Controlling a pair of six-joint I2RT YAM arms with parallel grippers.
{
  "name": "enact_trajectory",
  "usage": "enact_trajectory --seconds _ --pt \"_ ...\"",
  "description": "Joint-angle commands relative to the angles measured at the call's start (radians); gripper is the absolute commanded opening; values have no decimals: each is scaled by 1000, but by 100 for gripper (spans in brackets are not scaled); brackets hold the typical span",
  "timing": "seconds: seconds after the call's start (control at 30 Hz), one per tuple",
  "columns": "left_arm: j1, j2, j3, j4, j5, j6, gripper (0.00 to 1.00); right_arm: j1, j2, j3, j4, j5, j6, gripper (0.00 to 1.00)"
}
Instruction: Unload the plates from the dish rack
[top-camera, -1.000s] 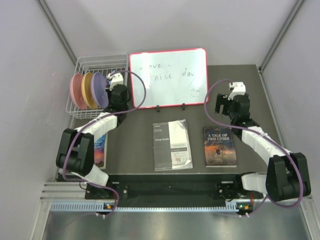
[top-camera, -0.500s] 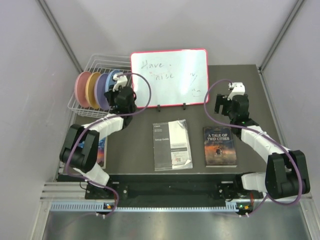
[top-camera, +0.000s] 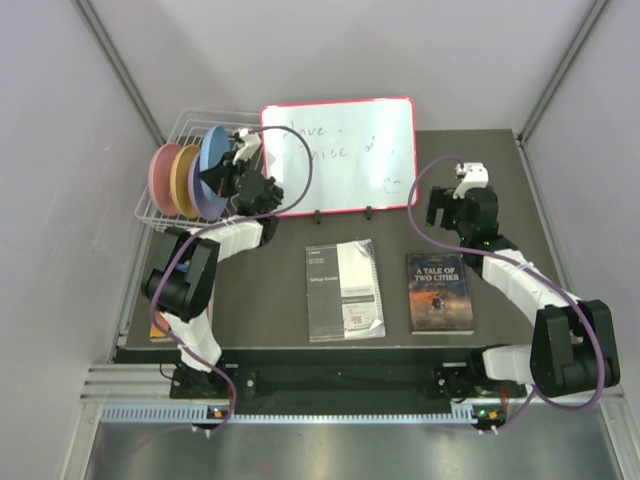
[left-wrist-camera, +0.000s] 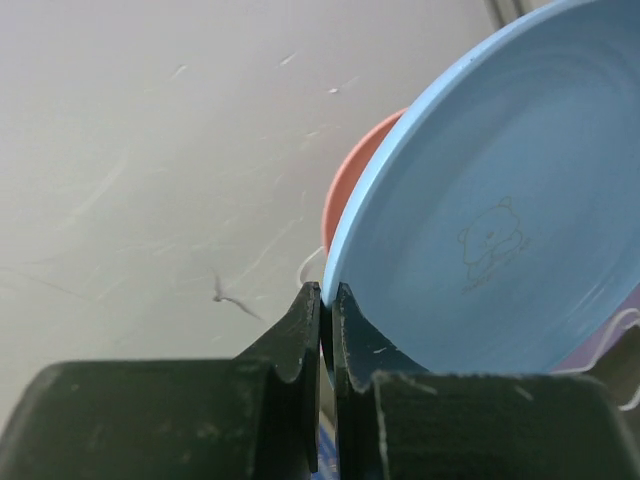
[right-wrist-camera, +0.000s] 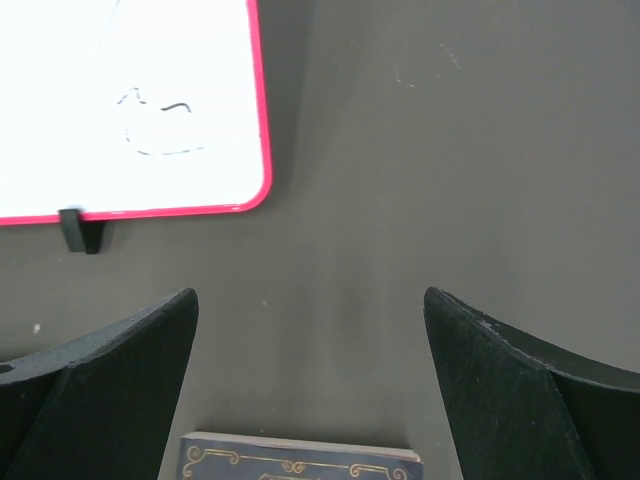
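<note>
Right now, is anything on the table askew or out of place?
Only the blue plate: it stands higher than the other plates in the dish rack, because the left gripper is shut on its rim. Nothing looks spilled or broken.

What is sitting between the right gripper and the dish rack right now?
The red-framed whiteboard stands between the open right gripper and the dish rack, as the top view shows; the right wrist view catches its corner.
</note>
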Motion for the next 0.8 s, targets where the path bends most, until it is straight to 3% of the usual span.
enact_trajectory --seconds 0.0,0.07,0.17,0.2,0.23,0.27,0.3,0.33,0.37,0.4,0.53,0.6,0.77 --pt "0 -55 54 419 -79 180 0 7 -14 61 28 -104 35 95" --pt "-9 -117 54 297 -84 113 0 5 -21 64 27 -140 49 95" --pt "-19 -231 54 -70 -86 -132 0 7 -29 63 39 -188 77 95" --pt "-19 -263 54 -176 -78 -304 0 8 -34 63 43 -214 84 95" --pt "-20 -295 65 -442 -63 -409 0 10 -35 63 48 -230 99 95" --pt "-20 -361 78 -585 -8 -523 0 13 -34 64 56 -246 104 95" --pt "-20 -392 94 -752 31 -741 0 16 -35 66 59 -272 110 95" --pt "-20 -418 126 -962 72 -824 0 19 -35 69 62 -285 127 95" --pt "-20 -462 138 -1053 130 -885 0 27 -34 69 66 -300 135 95" --pt "-22 -481 148 -1118 248 -985 0 30 -34 69 86 -334 146 95" --pt "-22 -550 152 -1316 575 -1119 0 102 -2 84 149 -403 208 95" --pt "-22 -559 126 -1329 751 -1177 0 140 27 112 180 -417 219 95" --pt "-22 -567 62 -1298 989 -1291 0 225 83 152 307 -457 308 95"
